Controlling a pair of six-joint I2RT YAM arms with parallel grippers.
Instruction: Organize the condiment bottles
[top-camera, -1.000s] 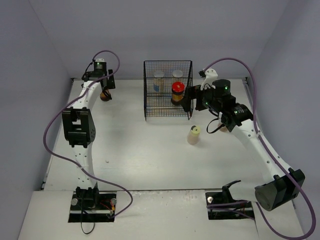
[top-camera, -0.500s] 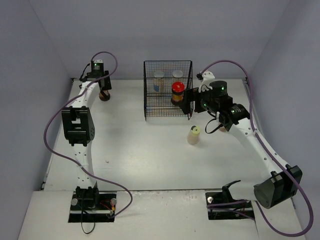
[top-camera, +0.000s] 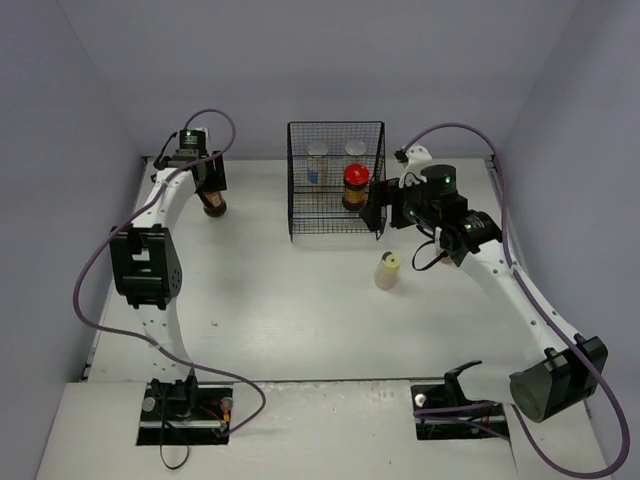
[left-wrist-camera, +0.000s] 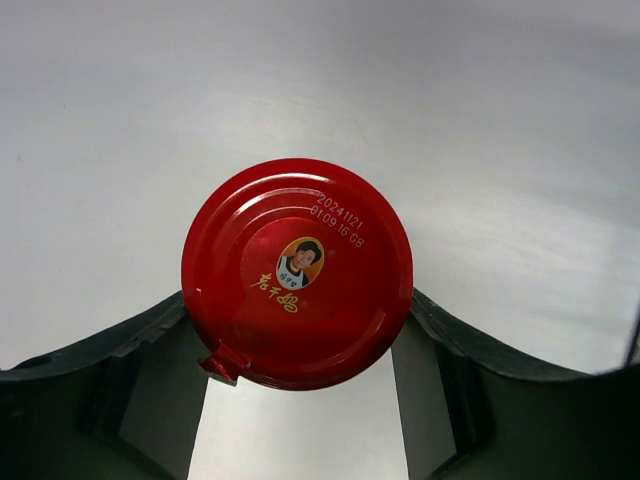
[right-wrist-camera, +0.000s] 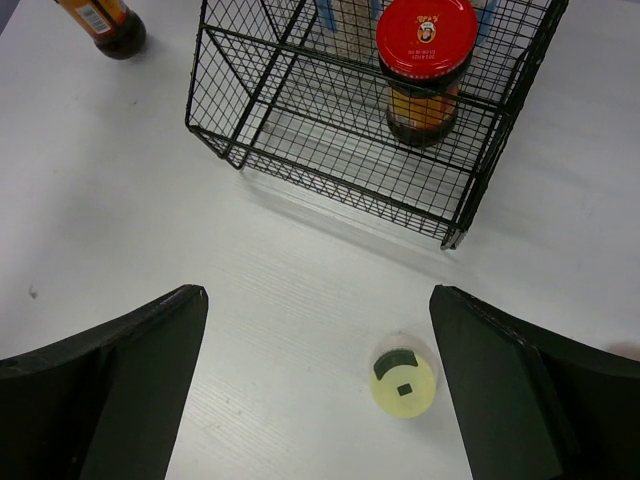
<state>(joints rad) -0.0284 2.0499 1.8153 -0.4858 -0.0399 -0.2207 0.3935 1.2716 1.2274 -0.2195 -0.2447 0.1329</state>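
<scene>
Down the frame from its earlier spot in the upper left, the left arm (top-camera: 150, 265) has carried a dark glass jar with a red metal lid (left-wrist-camera: 297, 272). The left jaws are clenched on it, one at each side of the lid. The right jaws hang spread wide, gripping nothing, above a pale bottle with a yellow-green cap (right-wrist-camera: 403, 385) that stands on the white counter (top-camera: 280, 300) just below the black wire mesh basket (top-camera: 335, 228). Inside the basket stand a second red-lidded jar (right-wrist-camera: 426, 62) at the front right and two pale silver-capped bottles (top-camera: 318, 160) behind it.

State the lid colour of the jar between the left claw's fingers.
Jar lid: red; best in left wrist view.
</scene>
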